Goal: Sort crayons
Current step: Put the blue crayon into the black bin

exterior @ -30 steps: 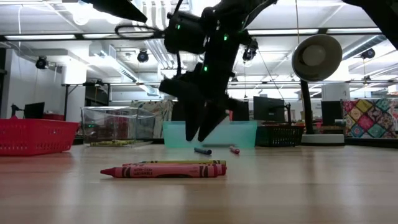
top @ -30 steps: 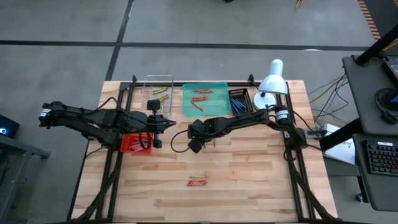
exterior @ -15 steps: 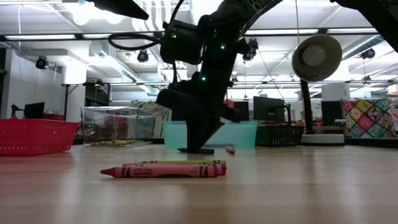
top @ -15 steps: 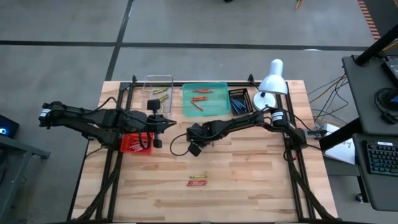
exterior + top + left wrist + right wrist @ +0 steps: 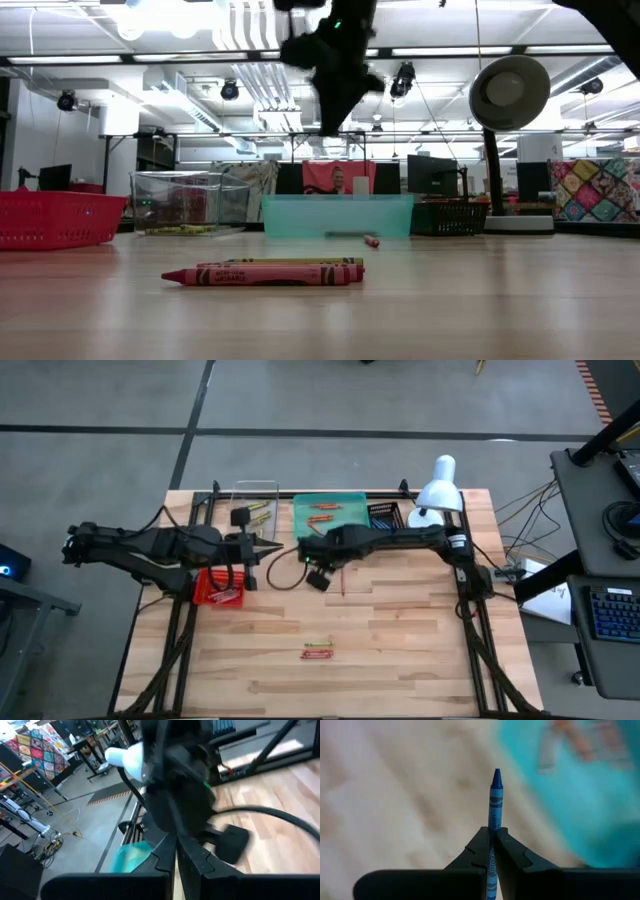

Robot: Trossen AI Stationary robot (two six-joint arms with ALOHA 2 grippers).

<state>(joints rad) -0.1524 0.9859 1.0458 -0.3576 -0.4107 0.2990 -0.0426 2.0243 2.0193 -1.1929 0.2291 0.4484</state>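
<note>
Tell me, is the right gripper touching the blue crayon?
Touching. The right wrist view shows the right gripper shut on the blue crayon, fingers pressed against both sides.

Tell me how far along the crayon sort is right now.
Partly done. Orange crayons lie in the teal tray, yellow-green ones in the clear bin, blue ones in the black basket. In hand: the right claw, raised beside the teal tray, grips a blue crayon. Left: two red crayons and a yellow-green one near the front and a pink crayon. The left claw waits, shut.
</note>
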